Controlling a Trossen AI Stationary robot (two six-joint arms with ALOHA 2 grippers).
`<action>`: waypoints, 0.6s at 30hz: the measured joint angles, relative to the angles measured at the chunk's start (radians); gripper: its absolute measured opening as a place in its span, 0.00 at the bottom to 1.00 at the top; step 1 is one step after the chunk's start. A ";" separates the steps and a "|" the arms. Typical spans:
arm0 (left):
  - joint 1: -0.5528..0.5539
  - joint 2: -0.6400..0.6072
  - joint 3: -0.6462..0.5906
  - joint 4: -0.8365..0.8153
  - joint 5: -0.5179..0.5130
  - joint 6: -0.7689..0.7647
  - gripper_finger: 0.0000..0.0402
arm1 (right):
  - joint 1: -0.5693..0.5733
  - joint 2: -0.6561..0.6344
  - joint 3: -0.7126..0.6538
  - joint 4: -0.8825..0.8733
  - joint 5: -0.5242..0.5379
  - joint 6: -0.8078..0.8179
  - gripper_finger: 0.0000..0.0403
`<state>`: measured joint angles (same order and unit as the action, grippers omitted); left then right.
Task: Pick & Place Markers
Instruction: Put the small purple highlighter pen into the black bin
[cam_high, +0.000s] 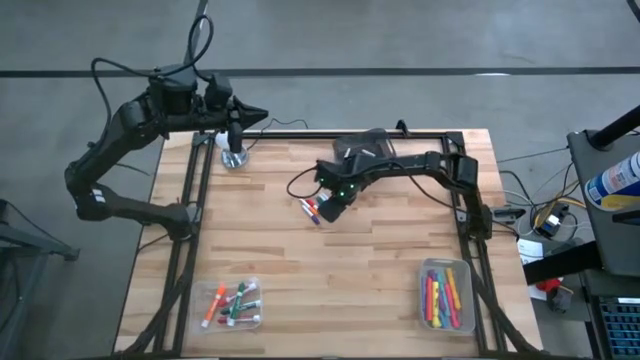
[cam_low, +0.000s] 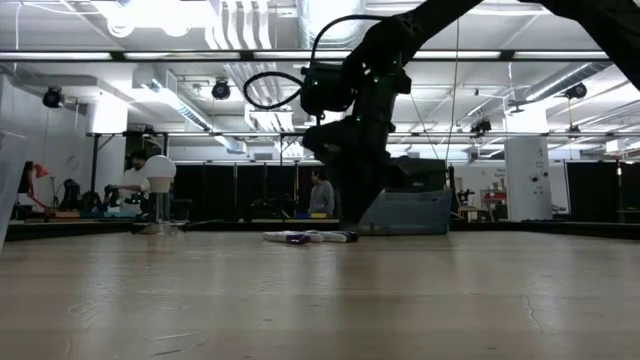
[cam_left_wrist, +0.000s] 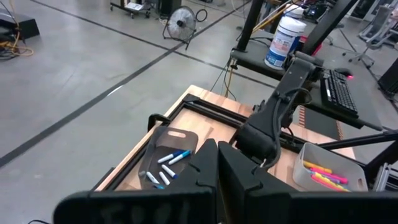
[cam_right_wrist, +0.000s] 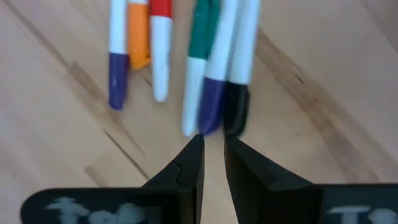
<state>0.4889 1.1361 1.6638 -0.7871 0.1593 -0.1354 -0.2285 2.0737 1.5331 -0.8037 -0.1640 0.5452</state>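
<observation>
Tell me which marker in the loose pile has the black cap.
The white-bodied marker with the black cap, outermost in the row, beside the purple-capped one. Its cap lies just beyond the right gripper tips; the others' caps are coloured.

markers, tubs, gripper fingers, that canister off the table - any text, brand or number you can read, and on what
None can be read.
Wipes canister beside the table: printed label, too blurred to read.
Right gripper, above the loose markers: pale marks on its base, blurred.
Markers: no print legible.
Left gripper: no text visible.
</observation>
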 joint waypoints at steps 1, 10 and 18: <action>0.000 0.000 0.000 0.000 0.000 0.000 0.02 | 0.002 0.004 0.000 0.009 0.005 -0.002 0.14; 0.000 0.000 0.000 0.001 0.000 0.002 0.02 | 0.006 0.059 0.000 0.034 0.013 0.001 0.14; 0.000 0.000 0.000 0.001 0.000 0.007 0.02 | 0.008 0.066 0.002 0.058 0.007 -0.020 0.13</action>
<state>0.4885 1.1362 1.6638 -0.7864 0.1593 -0.1286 -0.2204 2.1399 1.5352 -0.7458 -0.1567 0.5251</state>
